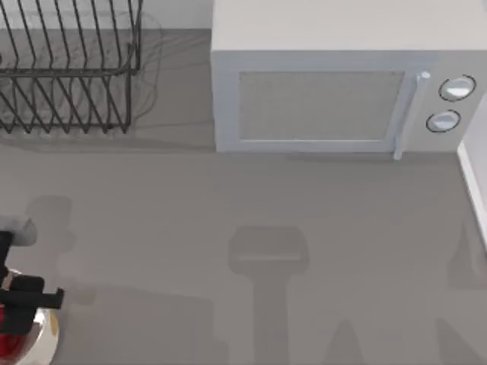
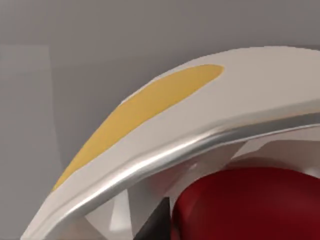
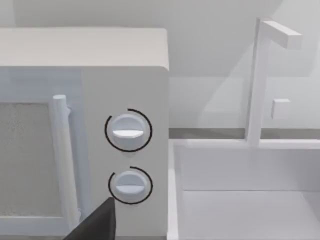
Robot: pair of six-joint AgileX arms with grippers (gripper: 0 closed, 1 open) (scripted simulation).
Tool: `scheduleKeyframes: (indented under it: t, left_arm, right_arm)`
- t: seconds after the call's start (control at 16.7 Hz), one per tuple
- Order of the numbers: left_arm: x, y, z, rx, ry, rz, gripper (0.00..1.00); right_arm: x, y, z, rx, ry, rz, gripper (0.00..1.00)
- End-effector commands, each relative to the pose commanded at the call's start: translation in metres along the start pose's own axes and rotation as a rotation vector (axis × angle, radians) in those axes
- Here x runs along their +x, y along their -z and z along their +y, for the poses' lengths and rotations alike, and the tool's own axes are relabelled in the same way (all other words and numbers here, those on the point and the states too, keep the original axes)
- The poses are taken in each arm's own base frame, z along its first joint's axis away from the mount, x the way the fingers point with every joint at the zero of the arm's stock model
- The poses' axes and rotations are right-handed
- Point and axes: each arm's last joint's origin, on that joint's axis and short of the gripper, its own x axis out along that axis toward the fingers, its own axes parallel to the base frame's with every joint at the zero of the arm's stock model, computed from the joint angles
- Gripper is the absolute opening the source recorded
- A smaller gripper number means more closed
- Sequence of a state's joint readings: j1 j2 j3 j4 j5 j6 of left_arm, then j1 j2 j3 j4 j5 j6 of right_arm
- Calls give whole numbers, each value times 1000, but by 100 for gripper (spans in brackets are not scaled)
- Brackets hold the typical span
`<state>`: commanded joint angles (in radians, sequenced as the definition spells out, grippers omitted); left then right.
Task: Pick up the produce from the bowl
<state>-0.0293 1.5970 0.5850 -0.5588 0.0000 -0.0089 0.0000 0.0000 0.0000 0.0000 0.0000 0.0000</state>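
The cream bowl [image 1: 46, 344] sits at the table's front left corner, cut off by the top view's edge. The glossy red produce [image 1: 7, 346] lies inside it. My left gripper [image 1: 19, 304] hangs directly over the bowl, its dark body covering part of the rim. In the left wrist view the bowl's shiny rim [image 2: 150, 165] curves close by, with the red produce [image 2: 250, 205] just inside it and a dark tip of the left gripper [image 2: 152, 225] right beside the produce. A dark part of my right gripper [image 3: 97, 225] points toward the microwave's knobs.
A white microwave [image 1: 319, 99] stands at the back centre, its two knobs [image 3: 129, 131] facing front. A black wire dish rack [image 1: 68, 68] stands at the back left. A white sink [image 3: 240, 200] with a faucet [image 3: 260, 75] lies to the microwave's right.
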Motion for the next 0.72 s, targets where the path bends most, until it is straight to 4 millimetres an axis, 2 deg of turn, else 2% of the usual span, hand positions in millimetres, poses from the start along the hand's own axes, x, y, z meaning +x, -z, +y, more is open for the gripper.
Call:
scheduleKeyframes:
  t: [0.54,0.72]
  left_arm:
    - [0,0,0,0,0,0,2]
    - [0,0,0,0,0,0,0]
  right_arm:
    - [0,0,0,0,0,0,100]
    - [0,0,0,0,0,0,100]
